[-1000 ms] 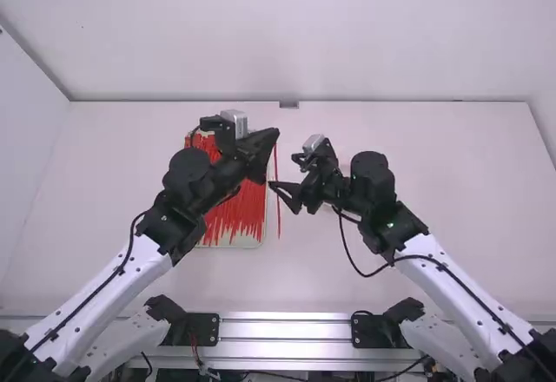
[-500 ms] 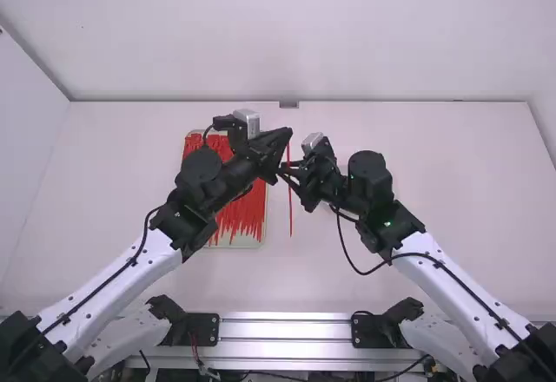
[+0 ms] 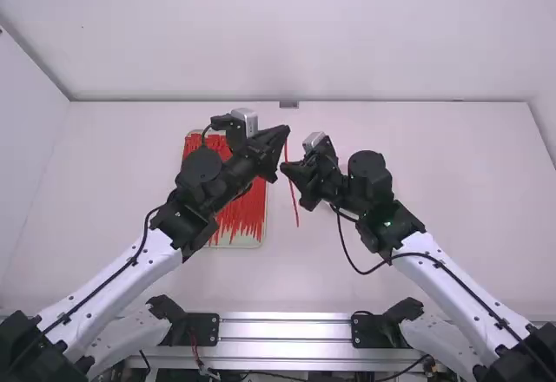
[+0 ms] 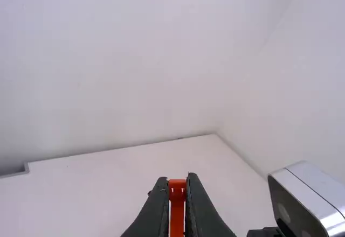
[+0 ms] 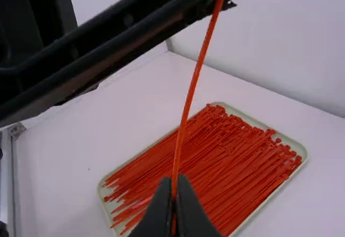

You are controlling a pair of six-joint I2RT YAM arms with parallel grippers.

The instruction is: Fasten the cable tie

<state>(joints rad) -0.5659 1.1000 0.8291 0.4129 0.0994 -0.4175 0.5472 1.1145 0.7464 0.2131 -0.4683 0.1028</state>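
1. Over the table [image 3: 434, 182], high view: my left gripper [image 3: 283, 135] pinches the cable tie [image 3: 292, 195] by its upper end, my right gripper [image 3: 287, 172] is clamped on it lower down, and the tail hangs free
2. Left wrist: the end sits square in my grip; I'd let go of it now
3. Right wrist: the strap runs straight above the tray [image 5: 302, 150]; I'd keep this grip
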